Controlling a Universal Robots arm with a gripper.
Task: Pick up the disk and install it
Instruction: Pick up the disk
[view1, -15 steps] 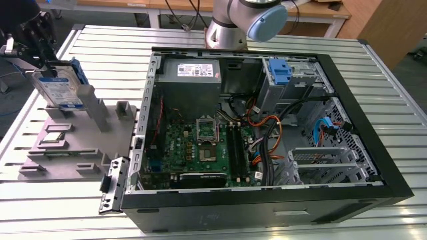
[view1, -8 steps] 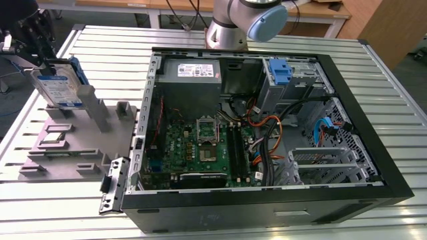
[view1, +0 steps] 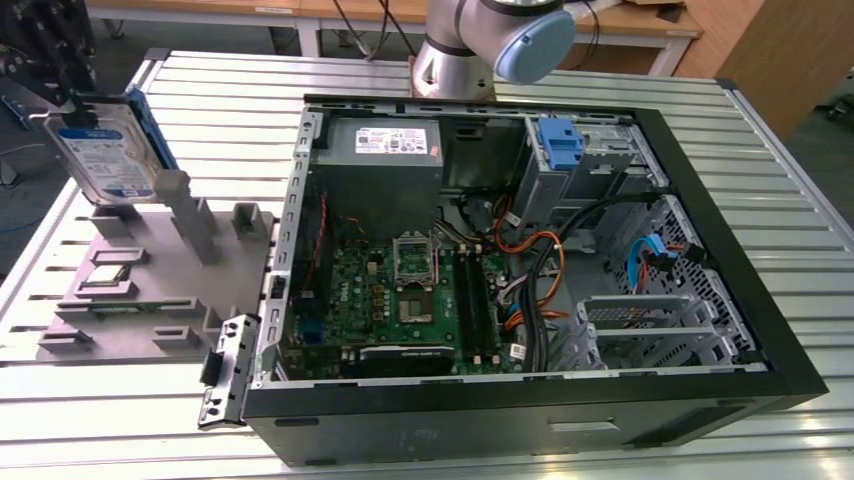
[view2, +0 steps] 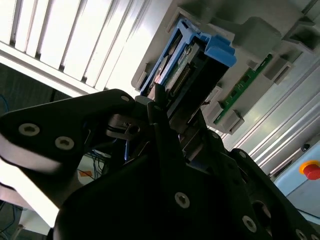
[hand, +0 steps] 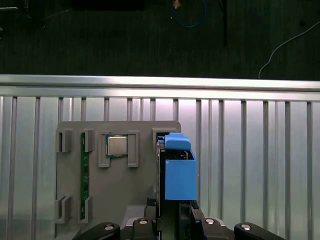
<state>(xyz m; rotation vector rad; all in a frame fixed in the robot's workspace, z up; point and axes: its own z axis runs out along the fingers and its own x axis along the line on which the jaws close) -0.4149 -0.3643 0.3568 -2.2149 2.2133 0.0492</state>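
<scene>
The disk (view1: 114, 155) stands on edge, blue rails showing, over the grey parts holder (view1: 160, 300) at the exterior view's left, well apart from the open PC case (view1: 534, 420). The arm's wrist end points down over it. Ribbed metal desk (view1: 787, 200) underneath. The pincer (view1: 78, 108) is clenched on the disk's top.

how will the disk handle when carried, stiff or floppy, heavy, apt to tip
The disk looks like a metal slab: probably rigid, heavyish for its size. Gripped upright by its top edge in the gripper, it might swing if grip is weak. Its blue plastic rail probably flexes a little.
</scene>
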